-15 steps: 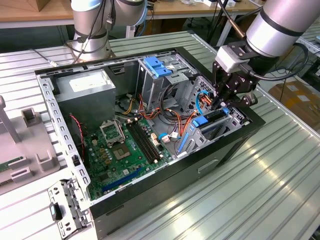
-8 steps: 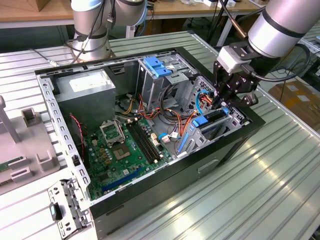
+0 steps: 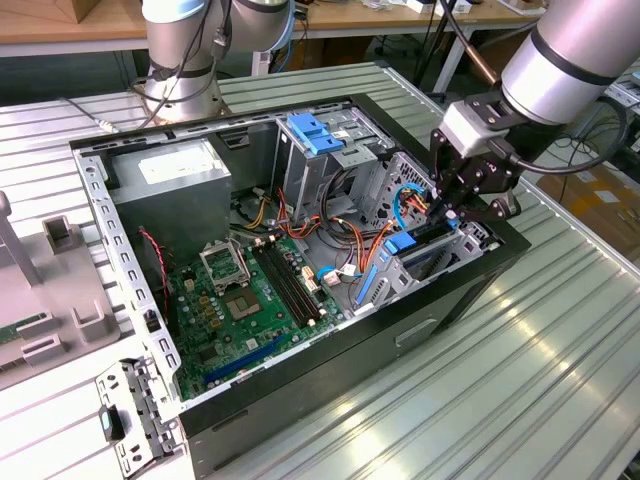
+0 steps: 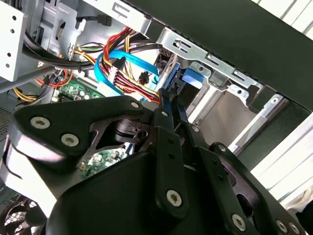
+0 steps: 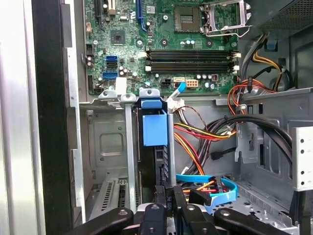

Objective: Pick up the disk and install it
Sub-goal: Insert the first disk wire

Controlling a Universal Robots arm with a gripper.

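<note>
Jaws of the black gripper (image 5: 167, 198) we see clamped on the flat grey disk with bright blue plastic rails (image 5: 155, 128), which stands on edge between them, partly inside the metal bay (image 5: 128, 147) of the open black computer case (image 3: 440, 300).

Open PC case (image 3: 455, 300) lies on ribbed metal table (image 3: 560, 390). Green motherboard (image 3: 240, 310) with empty CPU socket (image 3: 222, 262), grey PSU box (image 3: 175, 185), drive cage with light-blue latch (image 3: 318, 133). Loose bracket (image 3: 135, 415) near case corner.
</note>
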